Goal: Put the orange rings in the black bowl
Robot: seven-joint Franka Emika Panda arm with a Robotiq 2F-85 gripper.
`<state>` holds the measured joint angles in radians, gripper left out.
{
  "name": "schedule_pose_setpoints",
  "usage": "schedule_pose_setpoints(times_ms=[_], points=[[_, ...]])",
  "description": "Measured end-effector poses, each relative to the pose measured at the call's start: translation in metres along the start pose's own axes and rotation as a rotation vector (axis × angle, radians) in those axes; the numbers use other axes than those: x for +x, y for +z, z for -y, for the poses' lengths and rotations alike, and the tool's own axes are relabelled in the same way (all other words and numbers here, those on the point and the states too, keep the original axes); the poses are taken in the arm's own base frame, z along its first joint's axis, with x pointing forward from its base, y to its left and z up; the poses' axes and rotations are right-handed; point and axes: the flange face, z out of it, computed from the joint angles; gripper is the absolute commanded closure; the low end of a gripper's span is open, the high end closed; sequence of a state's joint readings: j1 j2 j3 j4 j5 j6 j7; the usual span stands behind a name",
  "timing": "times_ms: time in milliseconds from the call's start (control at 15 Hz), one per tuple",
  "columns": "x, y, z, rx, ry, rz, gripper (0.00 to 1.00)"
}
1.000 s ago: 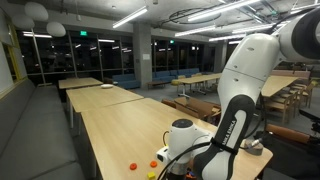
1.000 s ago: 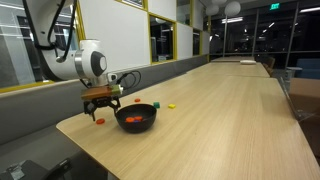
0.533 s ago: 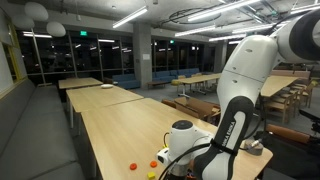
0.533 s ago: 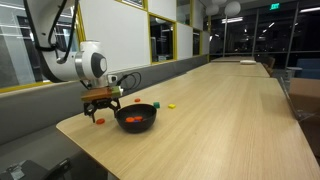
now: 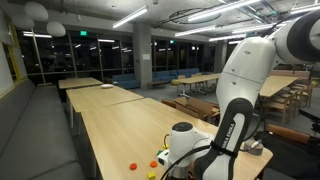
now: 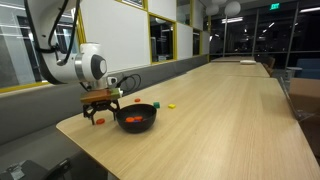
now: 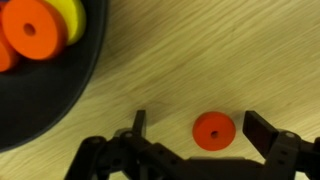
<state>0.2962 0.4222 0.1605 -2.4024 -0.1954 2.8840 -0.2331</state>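
In the wrist view an orange ring (image 7: pixel 213 131) lies flat on the wooden table, between the open fingers of my gripper (image 7: pixel 200 130) and nearer the right one. Neither finger touches it. At the upper left the black bowl (image 7: pixel 70 90) holds another orange ring (image 7: pixel 35 28) beside a yellow piece (image 7: pixel 68 15). In an exterior view the gripper (image 6: pixel 101 112) hangs just above the table, to the left of the bowl (image 6: pixel 136 117), over a small red ring (image 6: pixel 100 121). More orange pieces (image 5: pixel 132 166) lie on the table near the arm in an exterior view.
Beyond the bowl lie a small red piece (image 6: pixel 158 103) and a yellow-green piece (image 6: pixel 172 104). A yellow piece (image 5: pixel 152 175) sits by the arm's wrist. The long wooden table (image 6: pixel 220 110) stretches away from the bowl, and its near edge is close to the gripper.
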Motion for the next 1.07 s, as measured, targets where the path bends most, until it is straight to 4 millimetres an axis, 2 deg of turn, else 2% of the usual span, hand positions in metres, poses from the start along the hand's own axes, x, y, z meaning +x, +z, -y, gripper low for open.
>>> schedule_pose_setpoints(times_ms=[467,533,600,1067], points=[[0.004,-0.001,0.006,0.0,-0.009,-0.002,0.0],[0.005,-0.001,0.006,0.0,-0.01,-0.002,0.25],[0.006,-0.001,0.007,0.0,-0.011,-0.003,0.26],[0.014,-0.007,0.007,-0.007,-0.018,-0.02,0.79]])
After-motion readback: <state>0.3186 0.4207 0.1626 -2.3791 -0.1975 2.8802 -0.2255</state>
